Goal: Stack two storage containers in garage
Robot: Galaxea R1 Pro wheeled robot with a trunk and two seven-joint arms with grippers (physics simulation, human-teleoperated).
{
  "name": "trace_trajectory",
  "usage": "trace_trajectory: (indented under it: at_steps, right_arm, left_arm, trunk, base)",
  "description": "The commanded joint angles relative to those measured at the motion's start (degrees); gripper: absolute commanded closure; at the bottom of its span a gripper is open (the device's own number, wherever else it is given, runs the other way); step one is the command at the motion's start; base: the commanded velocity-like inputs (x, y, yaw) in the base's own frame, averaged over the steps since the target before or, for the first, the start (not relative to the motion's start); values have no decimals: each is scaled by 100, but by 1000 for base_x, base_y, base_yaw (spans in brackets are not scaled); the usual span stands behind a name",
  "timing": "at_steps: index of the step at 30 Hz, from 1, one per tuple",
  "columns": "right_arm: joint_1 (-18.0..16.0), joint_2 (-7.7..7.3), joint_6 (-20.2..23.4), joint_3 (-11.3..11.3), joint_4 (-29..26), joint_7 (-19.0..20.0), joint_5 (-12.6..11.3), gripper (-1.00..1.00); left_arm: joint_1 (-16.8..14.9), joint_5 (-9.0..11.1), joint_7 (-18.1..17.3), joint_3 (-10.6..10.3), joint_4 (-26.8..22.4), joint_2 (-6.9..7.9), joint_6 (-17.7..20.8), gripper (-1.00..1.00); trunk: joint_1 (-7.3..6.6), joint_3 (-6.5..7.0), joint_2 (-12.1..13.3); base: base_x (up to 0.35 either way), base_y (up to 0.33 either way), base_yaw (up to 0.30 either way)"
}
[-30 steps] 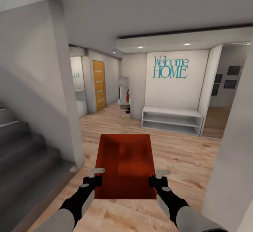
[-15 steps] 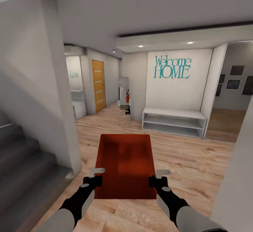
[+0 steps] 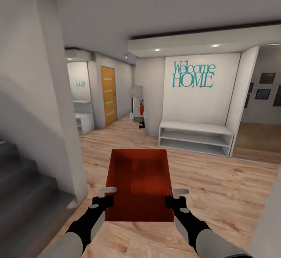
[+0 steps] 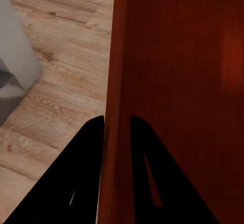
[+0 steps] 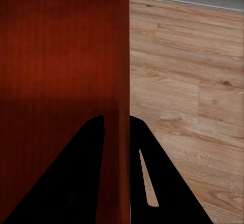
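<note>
left gripper (image 3: 104,196), right gripper (image 3: 175,197) clamp container (image 3: 139,184) walls | plank floor (image 3: 218,180) open ahead

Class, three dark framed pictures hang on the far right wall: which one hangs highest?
The upper framed picture a little right of the white wall edge; the smaller one hangs below it, and the cut-off one sits lower too.

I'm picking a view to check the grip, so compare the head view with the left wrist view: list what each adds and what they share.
Head view alone: the right gripper on the storage container, the orange door, the Welcome HOME sign, the white bench shelf.
Left wrist view alone: close up, one finger on each side of the container's wall.
Shared: the left gripper, the container, the wood plank floor.
</note>
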Motion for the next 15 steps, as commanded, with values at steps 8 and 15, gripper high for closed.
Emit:
trace_trajectory:
  at_steps: [8, 15]
  right_arm:
    - [1, -1, -20, 14, 5, -29, -34, 100]
    - [1, 1, -20, 14, 5, -29, -34, 100]
  left_arm:
    - [-5, 246, 242, 221, -27, -1, 38, 100]
    - [-5, 246, 245, 221, -27, 0, 41, 100]
  trunk:
    - [5, -2, -4]
    - [5, -2, -4]
  base:
    - [323, 0, 0]
    - [323, 0, 0]
